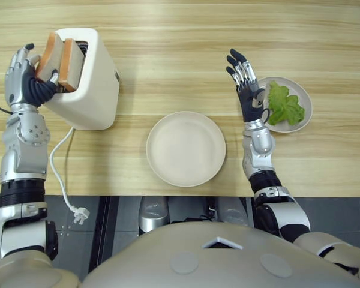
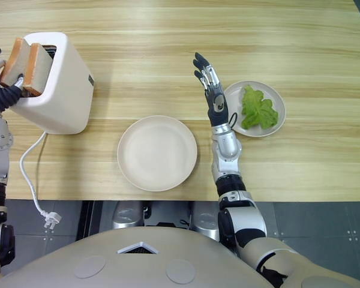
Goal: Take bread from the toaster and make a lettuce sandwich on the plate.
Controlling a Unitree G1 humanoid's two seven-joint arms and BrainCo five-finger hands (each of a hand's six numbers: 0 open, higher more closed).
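Note:
A cream toaster (image 1: 95,90) stands at the table's left with two toasted bread slices sticking out of its top. My left hand (image 1: 19,78) is at the toaster's left side, fingers curled around the outer slice (image 1: 49,54); the second slice (image 1: 72,63) sits beside it, untouched. An empty beige plate (image 1: 186,149) lies in the middle near the front edge. A green lettuce leaf (image 1: 284,105) rests on a small beige plate (image 1: 304,95) to the right. My right hand (image 1: 246,84) is held upright and open just left of that small plate, holding nothing.
The toaster's white cable (image 1: 56,171) trails over the table's front edge, its plug (image 1: 80,215) hanging below. Bare wooden tabletop (image 1: 186,54) stretches behind the plates and the toaster.

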